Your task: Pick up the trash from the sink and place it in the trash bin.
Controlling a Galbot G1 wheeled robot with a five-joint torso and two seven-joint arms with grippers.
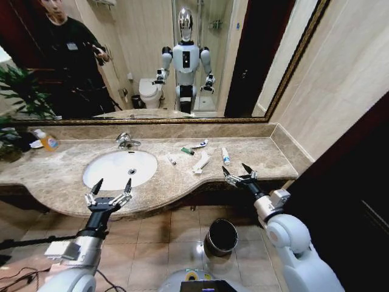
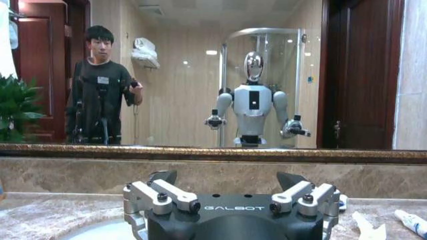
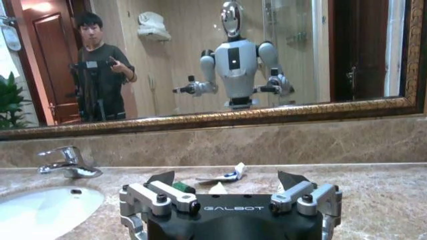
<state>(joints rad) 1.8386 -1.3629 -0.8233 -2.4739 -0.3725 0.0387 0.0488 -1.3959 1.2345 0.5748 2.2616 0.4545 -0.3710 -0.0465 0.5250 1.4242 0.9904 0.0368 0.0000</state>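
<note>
Trash (image 1: pixel 201 162): several small tubes and sachets lying on the marble surface (image 1: pixel 261 159), right of the sink (image 1: pixel 119 168), none in the basin. Trash bin (image 1: pixel 221 236): on the floor below the surface edge. My left pincer (image 1: pixel 108 190): spread wide, empty, before the sink. My right pincer (image 1: pixel 239 173): spread wide, empty, at the surface's front edge near the trash.

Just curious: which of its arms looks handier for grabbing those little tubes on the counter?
Probably the right. Its gripper hangs open at the counter edge near the tubes; the left gripper, also open, is before the sink, farther off.
</note>
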